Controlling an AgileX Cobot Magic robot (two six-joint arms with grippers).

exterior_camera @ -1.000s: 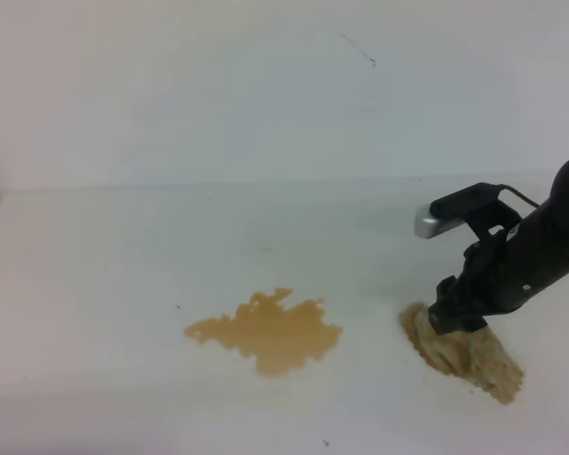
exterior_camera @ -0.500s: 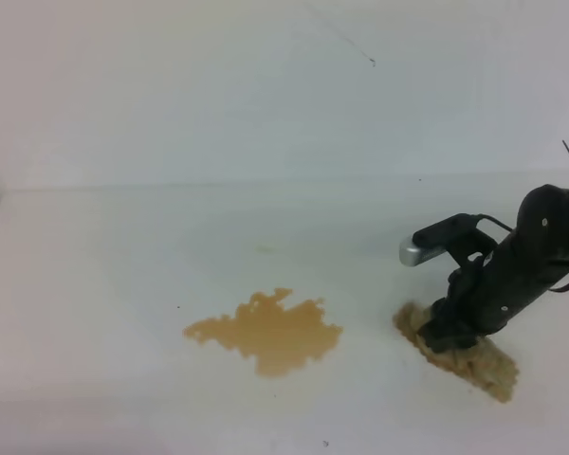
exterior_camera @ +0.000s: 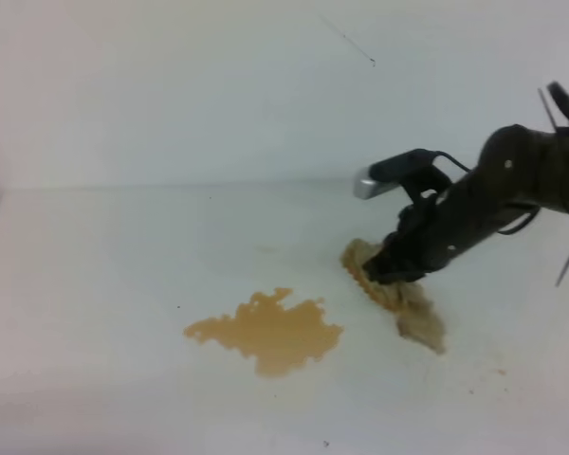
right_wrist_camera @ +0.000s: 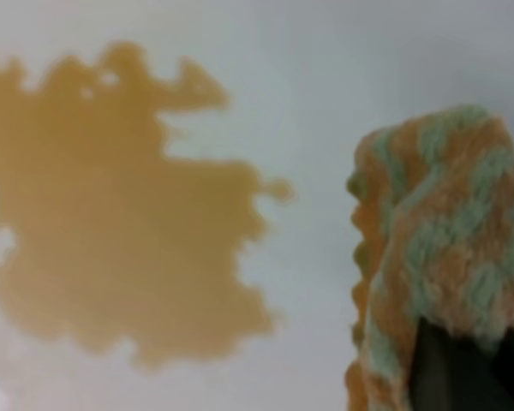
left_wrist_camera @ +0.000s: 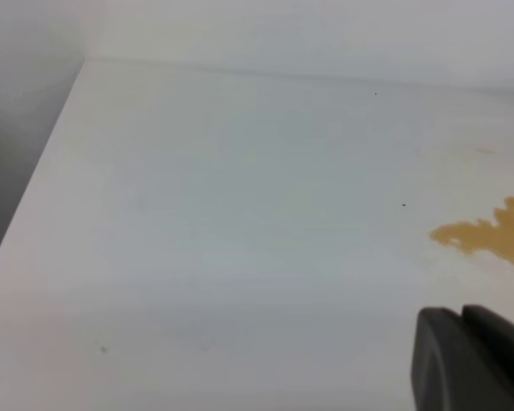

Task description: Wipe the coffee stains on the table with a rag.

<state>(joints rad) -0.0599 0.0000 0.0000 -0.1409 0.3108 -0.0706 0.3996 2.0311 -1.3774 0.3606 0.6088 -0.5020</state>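
Now your right gripper (exterior_camera: 391,272) is clamped on the rag (exterior_camera: 398,299), held up off the table (exterior_camera: 95,284) right of centre, just beside the coffee stains (exterior_camera: 266,332) at mid-table.

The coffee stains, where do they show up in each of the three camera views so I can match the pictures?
Exterior high: the coffee stains lie on the table, lower centre, left of the rag held in the right claw.
Left wrist: only an edge of the blotch, at the right border, mid-height.
Right wrist: it fills the left half, with the rag at right.
Shared landmark: the blotch's ragged, lobed outline itself.
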